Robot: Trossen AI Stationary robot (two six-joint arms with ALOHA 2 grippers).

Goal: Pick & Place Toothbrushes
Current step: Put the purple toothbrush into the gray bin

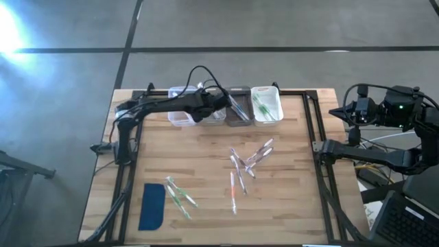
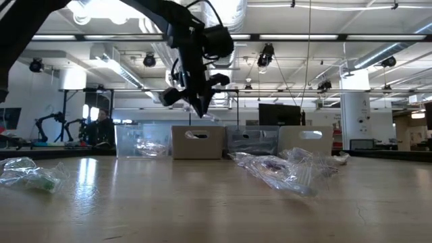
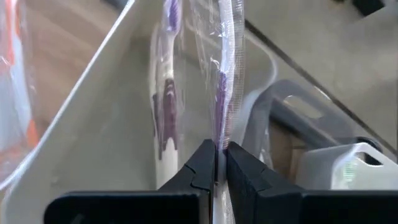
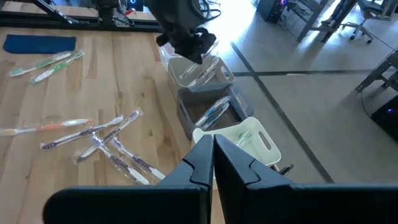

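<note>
Fingers of the left gripper (image 3: 217,163) are pinched on a wrapped toothbrush with purple accents (image 3: 222,93), held above the second bin (image 1: 209,110) in the row of bins (image 1: 226,106) along the table's far edge. A similar purple brush (image 3: 165,106) already lies in that bin, the grey bin (image 4: 208,109) beside it holds blue ones, and the white bin (image 1: 266,104) at the row's right end holds green ones (image 1: 263,103).

By my reading the sorting is partly done. Left on the table (image 1: 206,147): a loose heap of toothbrushes (image 1: 245,165) in front of the row toward the table's middle, and a green pair (image 1: 180,195) farther forward, just beside the dark-blue pad (image 1: 152,206).

The right gripper (image 4: 211,155) waits shut, off the table's right edge, well apart from the row.

Room looks ample: bare wood lies between the row and the heap, so the left arm can drop straight down and retreat unhindered. The bin walls are the only edges close by.
</note>
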